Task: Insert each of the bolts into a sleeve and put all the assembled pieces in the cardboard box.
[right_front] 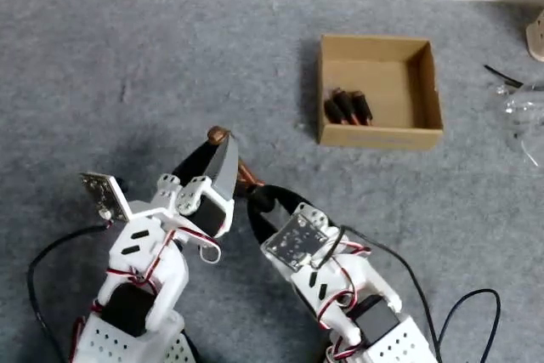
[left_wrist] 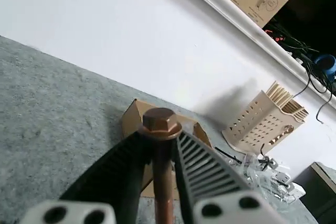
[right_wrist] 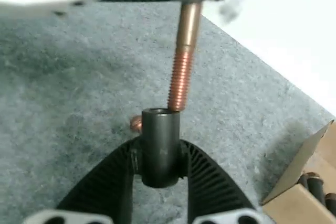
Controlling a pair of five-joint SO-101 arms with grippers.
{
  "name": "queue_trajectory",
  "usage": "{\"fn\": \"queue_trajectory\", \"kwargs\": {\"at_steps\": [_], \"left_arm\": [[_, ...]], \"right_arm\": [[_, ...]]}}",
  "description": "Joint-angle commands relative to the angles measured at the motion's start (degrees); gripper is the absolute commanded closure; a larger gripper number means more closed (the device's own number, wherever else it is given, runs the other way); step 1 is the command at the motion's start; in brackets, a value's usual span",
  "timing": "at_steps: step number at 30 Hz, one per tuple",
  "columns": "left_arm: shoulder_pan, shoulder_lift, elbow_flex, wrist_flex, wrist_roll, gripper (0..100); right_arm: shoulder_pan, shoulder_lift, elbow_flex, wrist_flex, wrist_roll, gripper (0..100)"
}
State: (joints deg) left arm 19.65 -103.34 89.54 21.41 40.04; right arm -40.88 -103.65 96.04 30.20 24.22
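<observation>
Grey matting covers the worktop [right_front: 76, 65]. At the left, the left tool [right_front: 217, 146] is clamped on a copper bolt [left_wrist: 160, 124]. Its ribbed fingers [left_wrist: 202, 163] pinch the shank just under the hex head. The head stands clear beyond the fingertips, and the threaded end points towards the other arm.

Just to the right, the right tool [right_wrist: 160, 153] is closed around a black sleeve [right_wrist: 160, 140], with the sleeve's open mouth facing the bolt. The bolt's threaded tip sits at the rim of that mouth (whether it has entered or only touches the edge, I cannot tell).

Farther right and towards the back, well apart from both tools, stands the open-topped cardboard box [right_front: 378, 137]. Three dark pieces [right_front: 347, 106] lie side by side inside it, against its left wall near the front corner, and each shows a copper end.

Right of the box, a tangle of clear plastic [right_front: 520, 110] and a black wire [right_front: 503, 79] lie on the matting. A pale perforated rack [left_wrist: 265, 121] holding wooden sticks [left_wrist: 281, 95] stands near them, against the white wall [left_wrist: 105, 30].
</observation>
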Motion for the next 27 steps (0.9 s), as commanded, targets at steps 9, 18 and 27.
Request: {"fn": "queue_trajectory", "kwargs": {"at_steps": [9,18,27], "left_arm": [[1.36,-1.01,-1.19,-1.32,0.44,99],[2.07,-1.01,-0.75,1.05,0.62,99],[9.63,-1.01,1.01,4.75,0.44,99]], "right_arm": [[-0.40,-0.92,4.18,-1.36,2.11,99.4],[3.91,-0.92,4.70,-6.46,2.02,99.4],[3.91,-0.92,4.70,-6.29,2.02,99.4]]}}
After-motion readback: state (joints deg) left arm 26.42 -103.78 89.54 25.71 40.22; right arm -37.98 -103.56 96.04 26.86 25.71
